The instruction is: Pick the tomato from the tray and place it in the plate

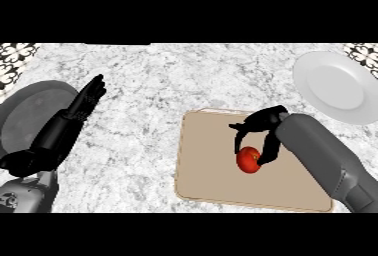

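Tomato (249, 160) within right hand (260, 125) curled fingers

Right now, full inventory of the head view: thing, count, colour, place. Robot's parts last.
tomato: 1, red, on the tray, right hand's fingers curled round it
tray: 1, beige, counter centre-right
plate: 1, white, upper right
round dish: 1, grey, left edge, partly behind the left arm
counter: 1, grey-white marble
patterned tiles: black-and-white, top corners
left hand: 1, black, fingers straight, resting at left
right hand: 1, black, over the tray, at the tomato
forearms: 2, grey, from the lower edge
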Controlling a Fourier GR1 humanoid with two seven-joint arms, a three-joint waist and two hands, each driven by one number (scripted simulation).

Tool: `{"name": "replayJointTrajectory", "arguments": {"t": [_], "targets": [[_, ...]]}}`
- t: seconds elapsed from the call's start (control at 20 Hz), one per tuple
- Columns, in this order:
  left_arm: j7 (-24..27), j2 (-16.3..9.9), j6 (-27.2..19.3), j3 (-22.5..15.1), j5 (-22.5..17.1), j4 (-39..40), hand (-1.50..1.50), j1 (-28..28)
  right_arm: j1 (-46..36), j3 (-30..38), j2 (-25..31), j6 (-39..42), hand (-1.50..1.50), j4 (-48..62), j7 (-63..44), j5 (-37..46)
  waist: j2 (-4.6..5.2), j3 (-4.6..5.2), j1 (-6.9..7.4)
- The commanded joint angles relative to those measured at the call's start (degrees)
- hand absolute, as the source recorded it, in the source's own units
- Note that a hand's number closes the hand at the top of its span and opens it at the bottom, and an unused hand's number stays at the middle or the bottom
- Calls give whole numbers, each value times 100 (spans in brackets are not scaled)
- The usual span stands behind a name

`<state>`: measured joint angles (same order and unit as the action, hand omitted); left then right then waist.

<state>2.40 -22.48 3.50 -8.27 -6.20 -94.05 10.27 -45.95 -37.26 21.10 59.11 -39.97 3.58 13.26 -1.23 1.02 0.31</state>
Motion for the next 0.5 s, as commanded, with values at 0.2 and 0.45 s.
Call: {"name": "replayJointTrajectory", "arguments": {"t": [0.2, 0.45], "targets": [[69, 32, 69, -17, 54, 80, 0, 119, -81, 769, 528, -782, 150, 1372, -936, -18, 335, -78, 157], [34, -38, 17, 87, 50, 2, 0, 143, -155, 1161, 1536, -1560, 150, 1695, -1410, -18, 488, 60, -102]]}}
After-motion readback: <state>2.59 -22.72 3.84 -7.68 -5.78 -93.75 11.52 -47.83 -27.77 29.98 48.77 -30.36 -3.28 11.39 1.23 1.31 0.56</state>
